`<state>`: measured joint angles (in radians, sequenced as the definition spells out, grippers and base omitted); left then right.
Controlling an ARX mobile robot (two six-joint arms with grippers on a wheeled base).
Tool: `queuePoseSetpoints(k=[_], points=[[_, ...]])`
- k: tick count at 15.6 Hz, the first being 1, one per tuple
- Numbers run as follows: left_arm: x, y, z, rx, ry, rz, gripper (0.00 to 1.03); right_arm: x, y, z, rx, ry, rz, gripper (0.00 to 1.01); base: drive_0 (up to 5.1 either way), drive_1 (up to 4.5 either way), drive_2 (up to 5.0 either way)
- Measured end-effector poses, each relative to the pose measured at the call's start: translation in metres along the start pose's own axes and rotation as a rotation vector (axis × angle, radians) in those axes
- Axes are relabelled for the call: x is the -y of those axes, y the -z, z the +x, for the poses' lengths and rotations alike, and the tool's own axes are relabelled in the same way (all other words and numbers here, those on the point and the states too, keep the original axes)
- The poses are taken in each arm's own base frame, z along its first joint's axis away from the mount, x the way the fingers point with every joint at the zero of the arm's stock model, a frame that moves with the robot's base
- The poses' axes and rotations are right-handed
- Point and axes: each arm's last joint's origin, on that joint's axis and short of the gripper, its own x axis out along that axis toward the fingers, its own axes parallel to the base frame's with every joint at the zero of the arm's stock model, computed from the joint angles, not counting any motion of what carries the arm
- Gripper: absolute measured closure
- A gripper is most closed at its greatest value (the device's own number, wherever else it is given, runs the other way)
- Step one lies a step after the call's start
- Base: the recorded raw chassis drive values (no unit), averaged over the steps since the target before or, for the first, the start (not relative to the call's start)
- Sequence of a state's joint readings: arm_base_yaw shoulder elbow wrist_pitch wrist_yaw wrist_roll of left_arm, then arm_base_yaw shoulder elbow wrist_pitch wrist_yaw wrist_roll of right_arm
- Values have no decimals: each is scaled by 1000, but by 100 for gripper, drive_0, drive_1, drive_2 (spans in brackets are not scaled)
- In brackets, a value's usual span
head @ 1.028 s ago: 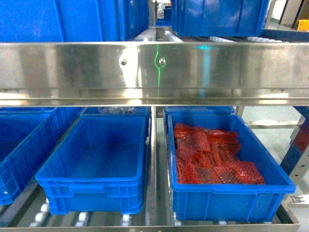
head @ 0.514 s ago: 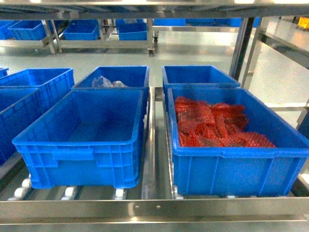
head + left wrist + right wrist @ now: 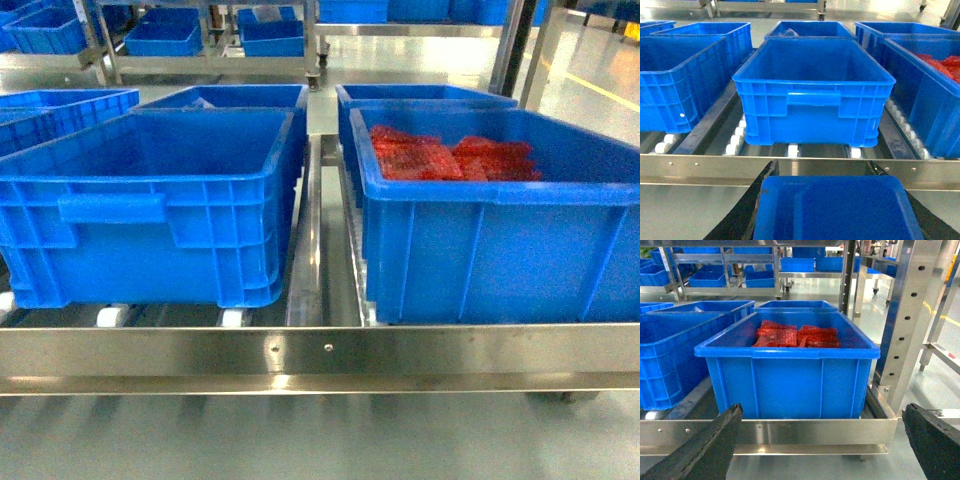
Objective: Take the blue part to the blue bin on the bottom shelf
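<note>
The blue part (image 3: 837, 207) fills the bottom of the left wrist view, and my left gripper (image 3: 824, 170) is shut on it, a black finger (image 3: 757, 200) at each side. It hangs just in front of the bottom shelf's steel lip (image 3: 700, 167). Straight beyond stands the bare blue bin (image 3: 812, 115) on white rollers (image 3: 792, 149). In the head view the blue bin (image 3: 150, 190) sits left of centre behind the lip (image 3: 320, 350); neither gripper shows there. My right gripper (image 3: 821, 412) is open with nothing in it, in front of the lip (image 3: 815, 430).
A like crate (image 3: 480, 230) holding red bubble-wrap packets (image 3: 450, 160) stands to the right of the blue bin. More blue crates (image 3: 60, 105) sit to the left and behind, one with a clear bag (image 3: 790, 32). A perforated steel post (image 3: 912, 315) rises at the shelf's right end.
The head view has dropped from the upper shelf's steel lip to the bottom shelf's level. The crates are now seen low and side-on instead of from above.
</note>
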<state>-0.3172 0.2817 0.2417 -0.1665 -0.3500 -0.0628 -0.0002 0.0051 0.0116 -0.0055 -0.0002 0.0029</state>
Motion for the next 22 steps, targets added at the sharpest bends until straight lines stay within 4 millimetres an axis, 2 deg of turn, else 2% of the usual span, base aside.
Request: queuePoseSetpoints(k=[7,22], points=[[0,1,0,-4,1,1,60,0,0,0,0,0,0,3,0,0,0],[0,0,0,-3,2,1,60,0,0,0,-1,0,0,3,1,399,-398]])
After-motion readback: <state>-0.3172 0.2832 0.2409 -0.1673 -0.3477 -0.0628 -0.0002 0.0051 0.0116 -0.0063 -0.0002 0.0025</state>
